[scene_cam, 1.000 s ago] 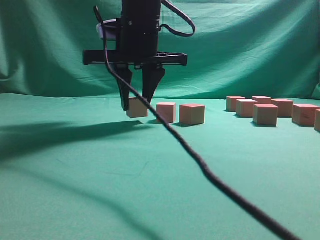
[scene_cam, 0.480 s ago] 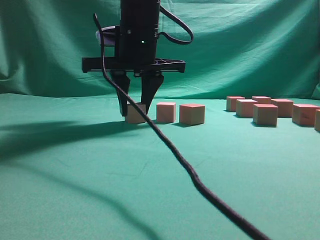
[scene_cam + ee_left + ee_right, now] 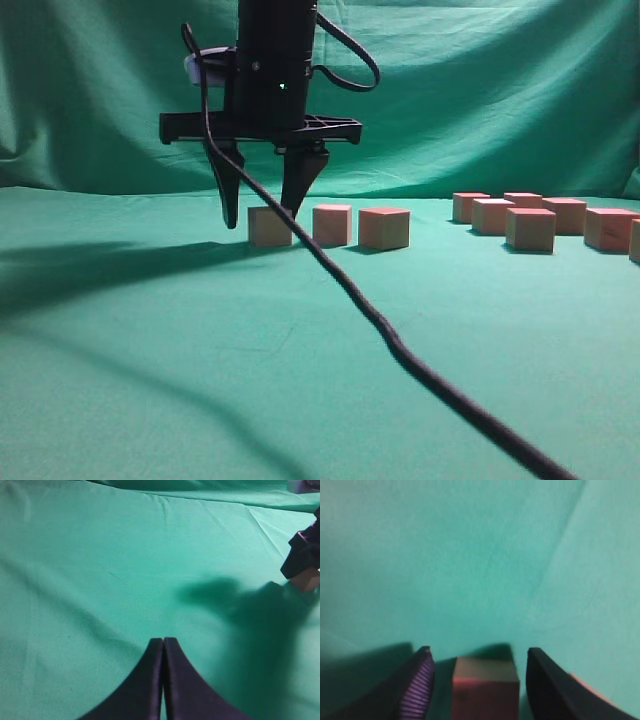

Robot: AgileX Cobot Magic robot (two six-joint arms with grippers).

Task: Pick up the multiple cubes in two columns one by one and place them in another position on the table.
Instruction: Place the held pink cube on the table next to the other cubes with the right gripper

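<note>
The near part of the desk (image 3: 200, 380) is bare green cloth, wide open from the near edge up to the blocks, crossed only by a black cable (image 3: 400, 350) that runs from the arm down toward the near right corner. The left half carries a long dark shadow and nothing else. In the left wrist view the left hand (image 3: 163, 647) hangs over bare cloth with its fingers pressed together, holding nothing. Further back, near the middle, a row of three cubes (image 3: 330, 226) stands on the cloth, side by side with small gaps. The right hand (image 3: 262, 212) hangs over the leftmost cube (image 3: 269, 226), fingers spread wider than the block, one tip on each side; the right wrist view shows gaps between the cube (image 3: 485, 690) and both fingers (image 3: 417, 690), so it grips nothing. The cable passes in front of this cube's right edge. Toward the far right edge of the desk a second group of cubes (image 3: 530, 228) sits in two loose columns, well apart from the row of three, with open cloth between. Behind everything, at the far edge, hangs a green backdrop (image 3: 480, 90).
</note>
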